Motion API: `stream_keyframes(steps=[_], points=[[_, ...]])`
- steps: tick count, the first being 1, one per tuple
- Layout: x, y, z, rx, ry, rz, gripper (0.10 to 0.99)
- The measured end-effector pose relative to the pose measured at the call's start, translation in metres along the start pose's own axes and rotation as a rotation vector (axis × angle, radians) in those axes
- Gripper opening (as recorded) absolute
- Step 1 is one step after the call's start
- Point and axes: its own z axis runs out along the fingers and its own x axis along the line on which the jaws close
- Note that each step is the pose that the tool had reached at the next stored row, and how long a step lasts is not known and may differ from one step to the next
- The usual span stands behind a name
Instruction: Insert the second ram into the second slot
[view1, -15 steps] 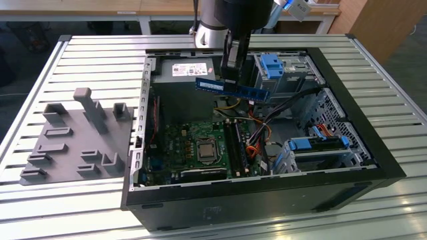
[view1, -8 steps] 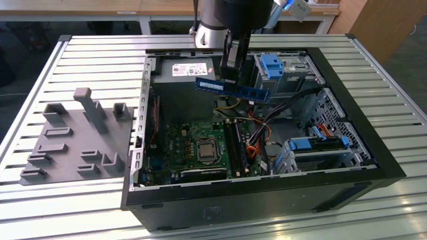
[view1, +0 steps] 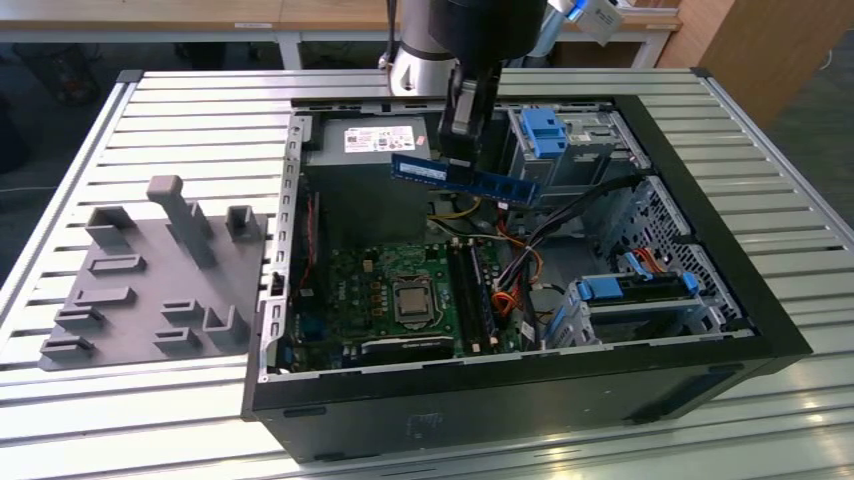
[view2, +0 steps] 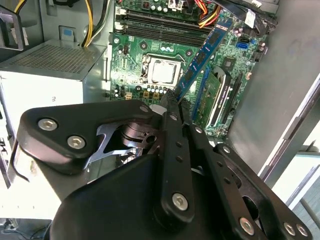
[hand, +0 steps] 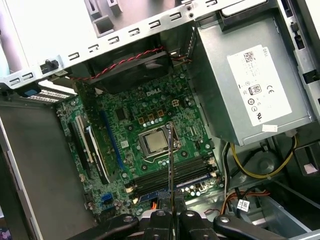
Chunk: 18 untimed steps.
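My gripper (view1: 458, 158) is shut on the second ram (view1: 467, 179), a long flat blue stick with a white sticker. I hold it tilted above the open computer case, over the power supply end and well clear of the motherboard (view1: 360, 290). In the second wrist view the ram (view2: 205, 52) sticks out past my gripper (view2: 172, 102) towards the board. In the first wrist view the ram (hand: 170, 160) shows edge-on above my gripper (hand: 171, 212), crossing the row of long memory slots (hand: 165, 180) beside the processor socket (hand: 155, 141). Those slots (view1: 470, 290) lie below and nearer the case front.
A grey power supply (view1: 367, 150) fills the case's far corner. Light-blue drive-bay latches (view1: 545, 130) and a second bay (view1: 627, 288) sit on the exterior view's right, with loose cables (view1: 523, 268) beside the slots. A grey holder block (view1: 147, 280) stands on the slatted table.
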Motion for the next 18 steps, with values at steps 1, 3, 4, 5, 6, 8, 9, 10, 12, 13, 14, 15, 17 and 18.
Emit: stream_keyframes(steps=[1,3,4,5,6,8,9,10,12,13,14,15,17,18], points=[[0.0,0.0,0.0,0.0,0.0001,0.006,0.137],[0.0,0.0,0.0,-0.001,0.0004,0.021,0.137],[0.0,0.0,0.0,-0.001,0.0005,0.029,0.137],[0.0,0.0,0.0,-0.002,0.0006,0.037,0.137],[0.0,0.0,0.0,-0.002,0.0008,0.048,0.137],[0.0,0.0,0.0001,-0.004,0.0008,0.078,0.137],[-0.0001,0.0,0.0001,-0.005,0.0009,0.093,0.137],[-0.0001,0.0,0.0001,-0.006,0.0008,0.107,0.137],[0.0,0.0,0.0,-0.007,0.0009,0.133,0.137],[0.0,0.0,0.0,-0.008,0.0008,0.145,0.137],[0.0,0.0,0.0001,-0.008,0.0007,0.159,0.137],[0.0,0.0,0.0001,-0.009,0.0008,0.171,0.137],[0.0,0.0,0.0,-0.01,0.0008,0.194,0.137],[0.0,0.0,0.0,-0.011,0.0007,0.205,0.137]])
